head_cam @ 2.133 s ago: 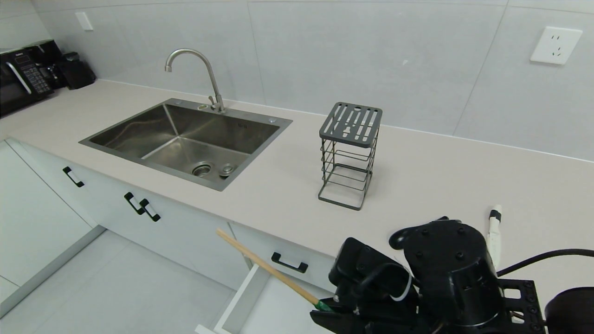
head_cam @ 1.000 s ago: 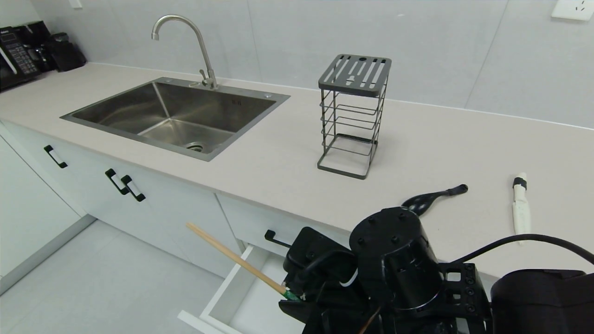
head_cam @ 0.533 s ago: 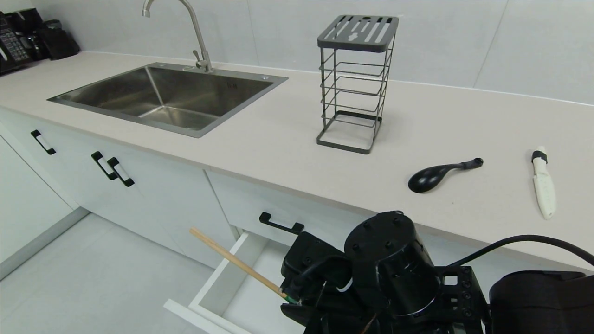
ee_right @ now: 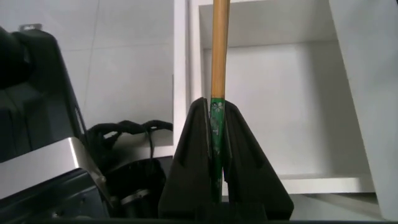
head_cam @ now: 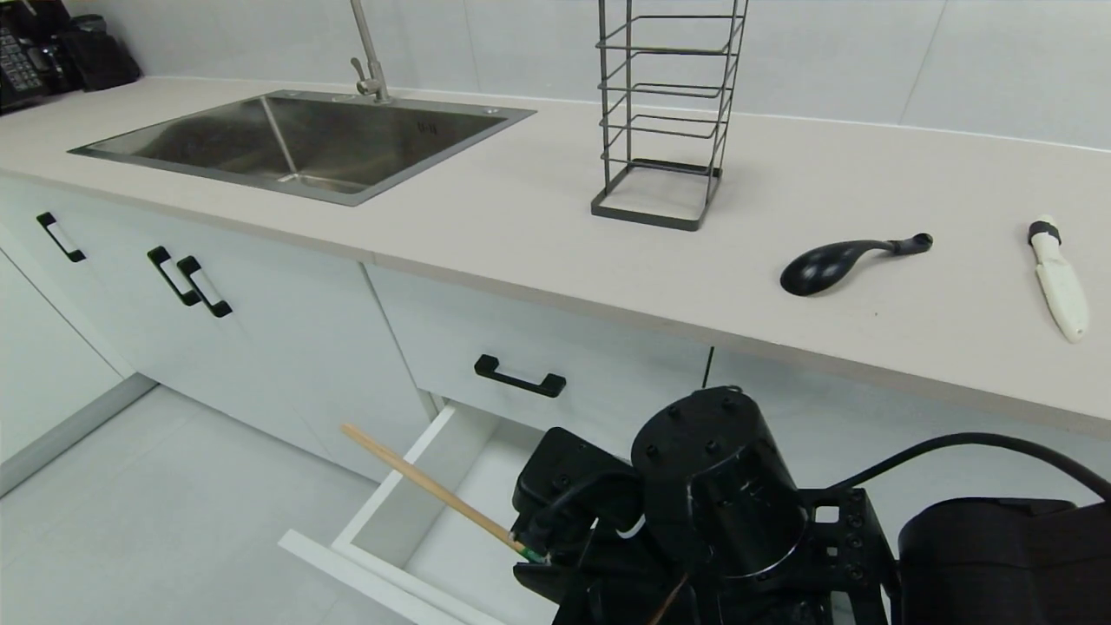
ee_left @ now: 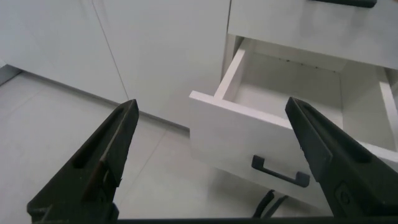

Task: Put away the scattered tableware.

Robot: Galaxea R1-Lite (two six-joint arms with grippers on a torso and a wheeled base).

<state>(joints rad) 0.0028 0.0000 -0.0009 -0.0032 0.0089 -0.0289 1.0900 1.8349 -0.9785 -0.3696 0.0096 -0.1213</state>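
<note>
Gripping a wooden chopstick (ee_right: 219, 50) by its green end, the right gripper (ee_right: 216, 107) sits low at the open drawer (head_cam: 389, 510), fingers clamped tight on it. The stick slants out to the robot's left, over the drawer's front corner. Left gripper (ee_left: 211, 106) is spread wide with nothing between, facing the drawer front. Black spoon (head_cam: 825, 260) and white knife (head_cam: 1057, 282) lie apart on the countertop (head_cam: 521, 226).

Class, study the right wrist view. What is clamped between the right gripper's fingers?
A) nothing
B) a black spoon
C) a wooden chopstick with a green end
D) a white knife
C: the right gripper is shut on the wooden chopstick, while the black spoon and the white knife lie on the counter.
</note>
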